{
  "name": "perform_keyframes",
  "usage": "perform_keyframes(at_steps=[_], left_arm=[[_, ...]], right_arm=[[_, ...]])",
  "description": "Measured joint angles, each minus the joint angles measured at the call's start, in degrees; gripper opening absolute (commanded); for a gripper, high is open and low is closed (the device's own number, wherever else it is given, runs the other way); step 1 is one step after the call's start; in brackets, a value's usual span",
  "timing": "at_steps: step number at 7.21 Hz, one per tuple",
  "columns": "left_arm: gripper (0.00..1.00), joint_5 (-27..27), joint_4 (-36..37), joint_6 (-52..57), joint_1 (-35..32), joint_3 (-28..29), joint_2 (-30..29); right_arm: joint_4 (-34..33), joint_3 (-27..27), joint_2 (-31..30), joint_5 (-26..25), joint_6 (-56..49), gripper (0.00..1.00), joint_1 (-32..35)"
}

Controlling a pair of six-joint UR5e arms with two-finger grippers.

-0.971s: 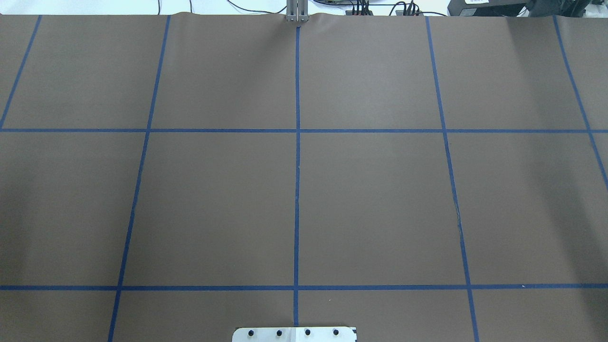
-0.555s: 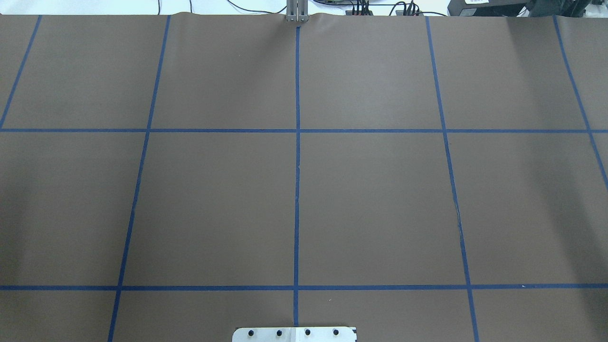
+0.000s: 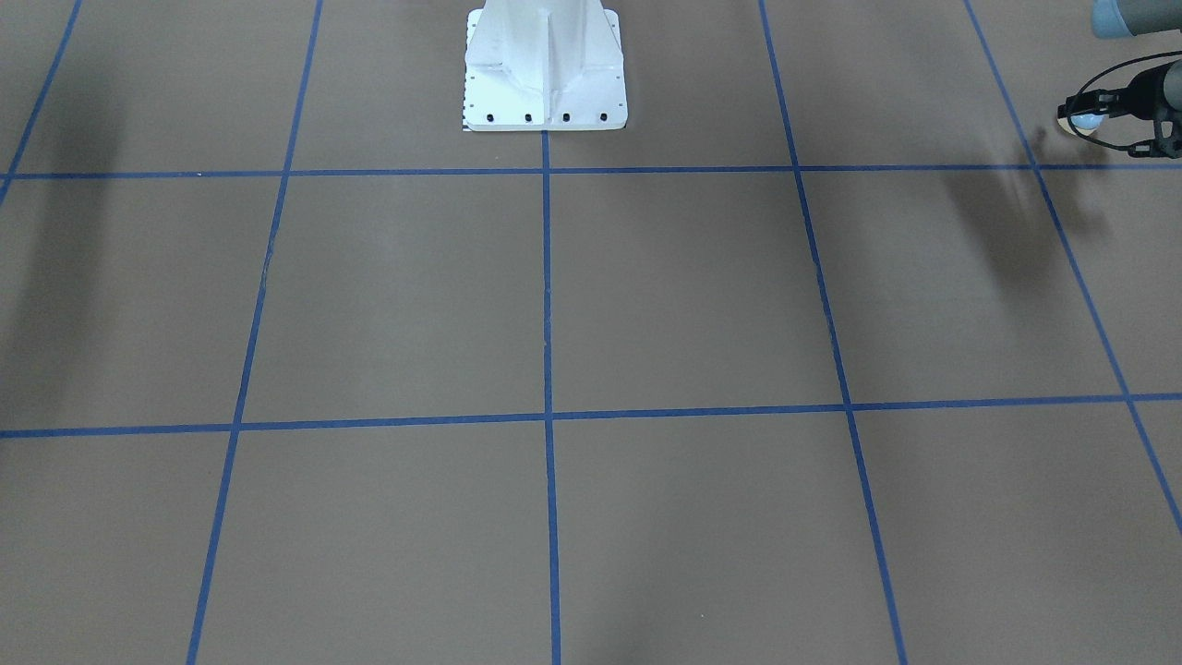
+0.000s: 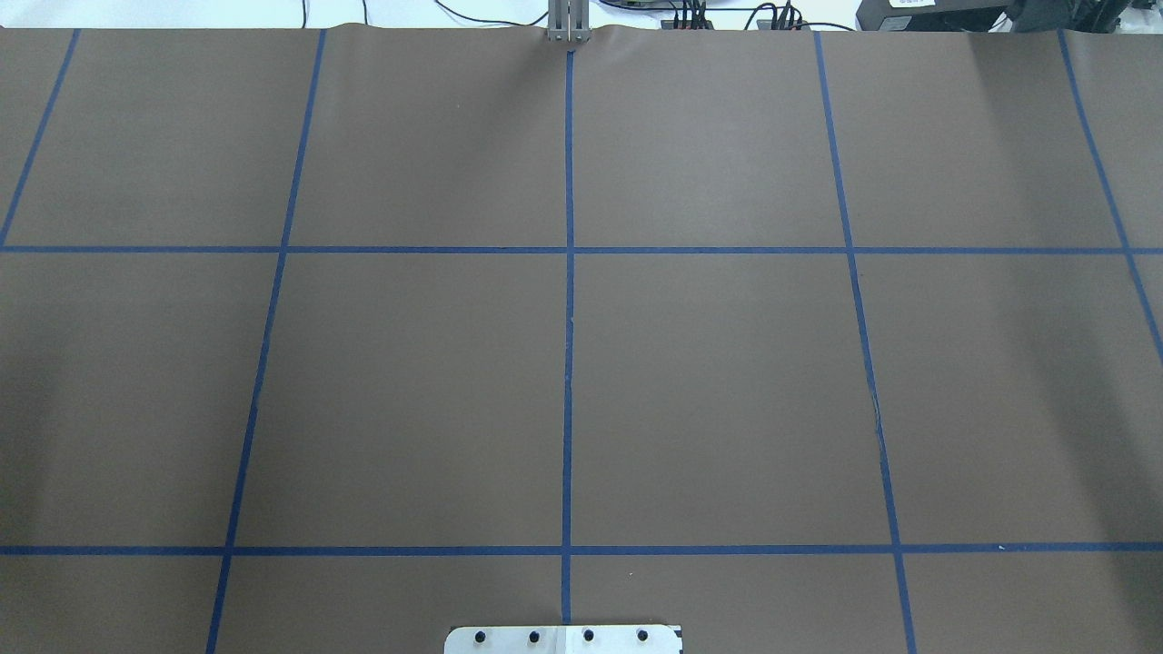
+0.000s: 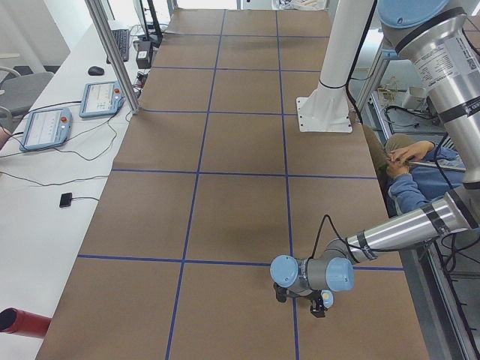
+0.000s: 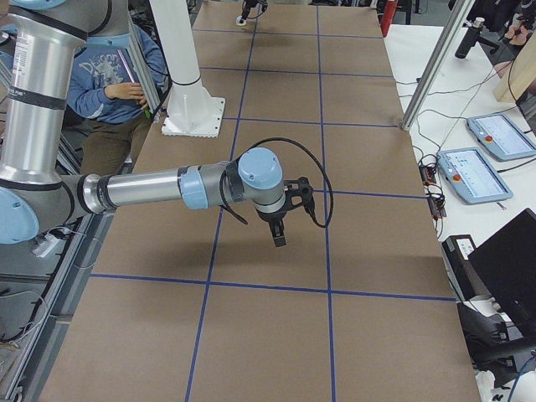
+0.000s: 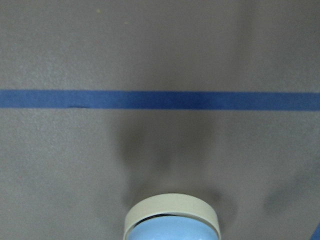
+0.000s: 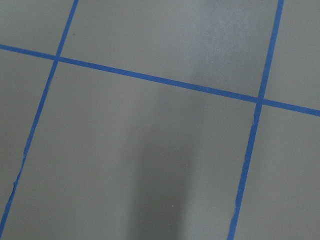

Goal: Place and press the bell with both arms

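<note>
I am watching the left end effector hanging at the robot's left end of the tabletop, near a crossing of the blue tape lines. It appears to be open above the bell, which is resting on the brown surface below it. The right end effector is pointing down over the tabletop, well apart from the bell; it is spread.
</note>
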Motion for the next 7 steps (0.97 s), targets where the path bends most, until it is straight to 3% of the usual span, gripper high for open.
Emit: perform_keyframes(at_steps=[7], left_arm=[[1.00,1.27,-1.09,-1.27,2.34,1.57,-0.16]], right_arm=[[0.00,0.00,-0.12,0.00,-0.01,1.00,0.03]])
